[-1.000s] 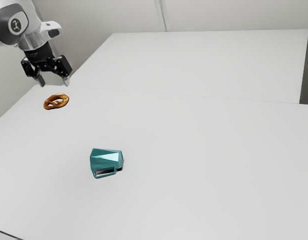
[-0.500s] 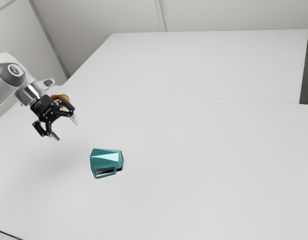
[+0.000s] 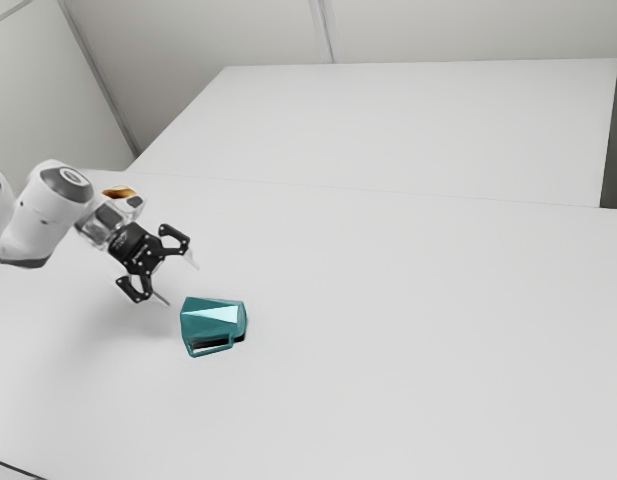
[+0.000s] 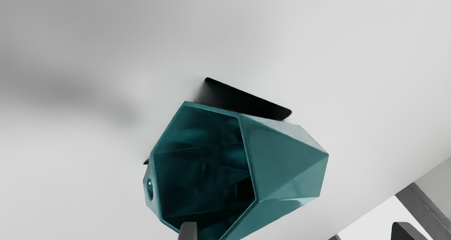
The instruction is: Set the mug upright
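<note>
The teal mug (image 3: 213, 322) lies on its side on the white desk (image 3: 408, 400), its mouth (image 4: 206, 162) toward the exterior view's left and its handle (image 3: 210, 349) on the near side, low by the desk. It is not upright as it lies. Its faceted walls look thin, stiff and glossy, so I'd expect it to be fairly light, perhaps slippery on the flat faces, and chippable if it is ceramic, which I can't tell. The rim wall seems the best hold, one finger inside and one out; a pinch across the body could slide on the slanting facets. Once held, it needs a turn that brings the mouth up, then a gentle lowering onto its base.

The claw (image 3: 182, 282) hangs just beside the mouth, spread wide with nothing gripped. Farther off to the left, a golden-brown thing (image 3: 118, 192) lies partly behind the arm (image 3: 50, 215). The desk looks smooth and level, so the mug might skid if nudged. Beyond a thin seam stretches another white surface (image 3: 418, 125), with pale walls (image 3: 188, 40) behind.
</note>
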Robot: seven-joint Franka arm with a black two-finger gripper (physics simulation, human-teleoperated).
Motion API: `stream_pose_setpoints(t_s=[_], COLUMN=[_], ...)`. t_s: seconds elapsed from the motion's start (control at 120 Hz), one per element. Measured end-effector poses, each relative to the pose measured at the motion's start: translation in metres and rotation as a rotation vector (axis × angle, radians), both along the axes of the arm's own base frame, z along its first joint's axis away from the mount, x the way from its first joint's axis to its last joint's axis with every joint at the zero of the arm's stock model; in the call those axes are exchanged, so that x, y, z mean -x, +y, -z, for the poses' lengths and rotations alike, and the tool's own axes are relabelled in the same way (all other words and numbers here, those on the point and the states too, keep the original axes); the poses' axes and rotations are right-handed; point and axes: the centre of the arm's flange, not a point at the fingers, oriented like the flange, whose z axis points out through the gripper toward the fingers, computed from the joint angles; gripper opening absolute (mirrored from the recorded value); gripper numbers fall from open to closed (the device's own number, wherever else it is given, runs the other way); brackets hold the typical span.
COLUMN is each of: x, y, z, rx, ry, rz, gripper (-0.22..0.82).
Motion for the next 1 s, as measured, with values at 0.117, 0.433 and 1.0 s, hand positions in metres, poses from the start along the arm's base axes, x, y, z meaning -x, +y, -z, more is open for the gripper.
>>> stream_pose_setpoints(t_s=[0.117,0.433,1.0], x=[-0.006,-0.01,-0.022], y=[0.002,-0.01,-0.037], z=[0.017,0.039,0.044], rx=[0.013,0.069,0.072], ry=[0.009,0.02,0.016], rz=[-0.024,-0.072,-0.031], gripper=[0.6,0.6,-0.06])
